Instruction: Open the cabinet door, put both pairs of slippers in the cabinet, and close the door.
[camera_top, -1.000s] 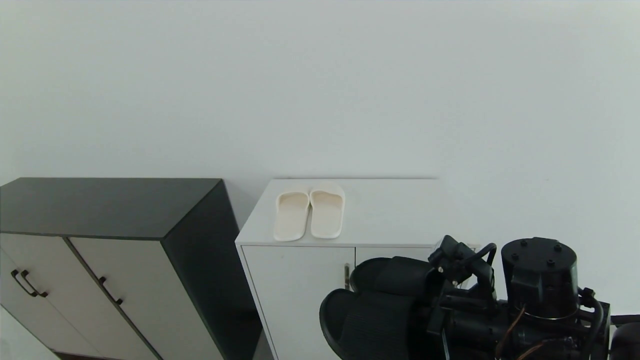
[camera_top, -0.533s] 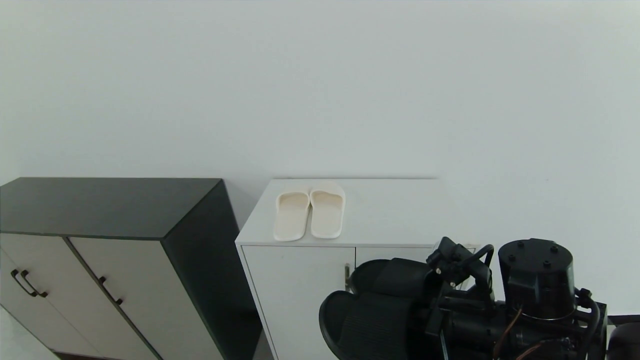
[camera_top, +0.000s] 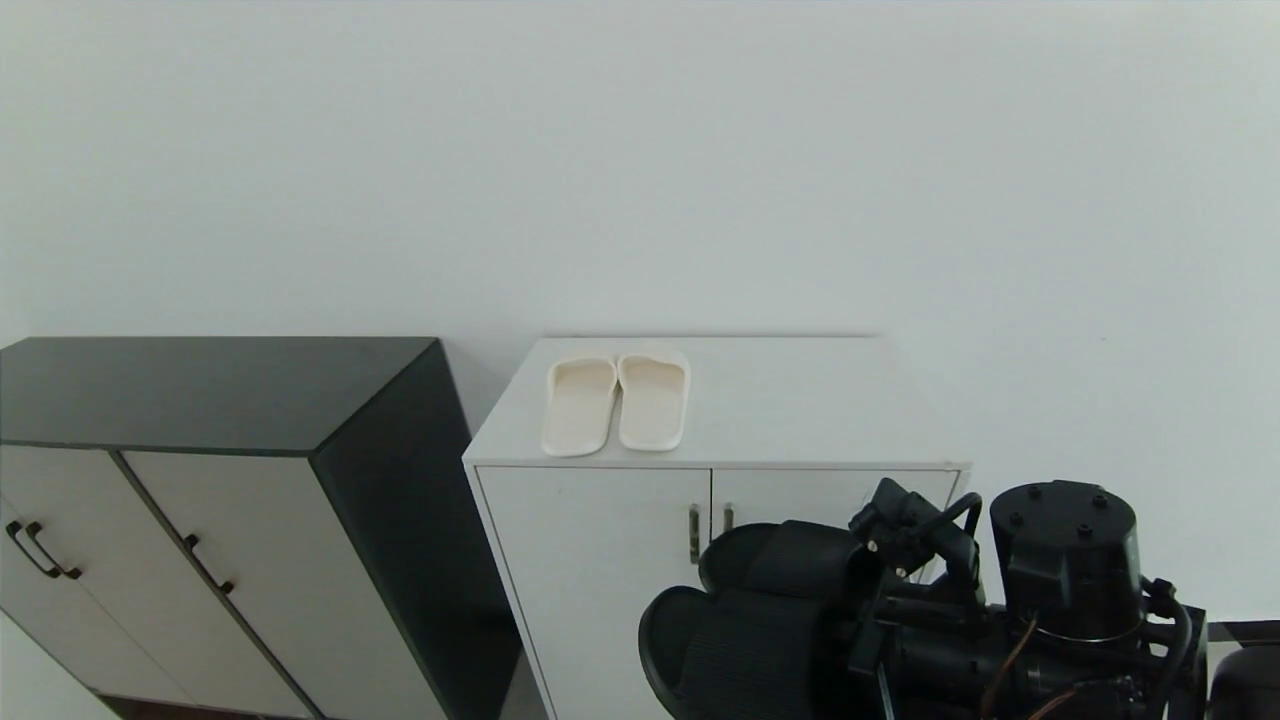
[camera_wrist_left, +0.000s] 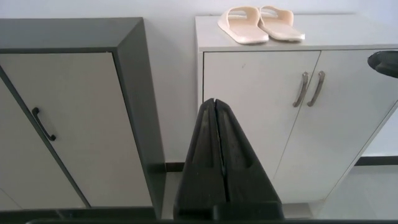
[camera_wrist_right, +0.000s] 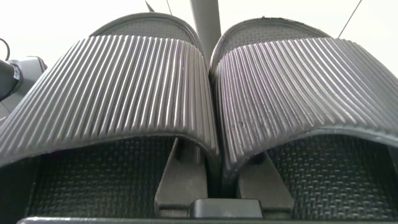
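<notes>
Dark cabinet (camera_top: 200, 385): stood just beside the white cabinet, on the robot's left.
White cabinet (camera_top: 800, 400): stood against the wall, with both doors (camera_top: 590, 570) closed.
Black slippers (camera_top: 760, 610): were held side by side in front of the doors, low on the robot's right.
Cream slippers (camera_top: 615, 402): lay as a pair on the cabinet top, near its left end.
Right gripper (camera_wrist_right: 214, 186): was clamped on the black slippers.
Left gripper (camera_wrist_left: 217, 134): had its fingers pressed together and held nothing; it faced the doors.
Handles (camera_wrist_left: 310, 89): stood upright at the middle seam, ahead of the left gripper. I think the free left arm must open the door.
</notes>
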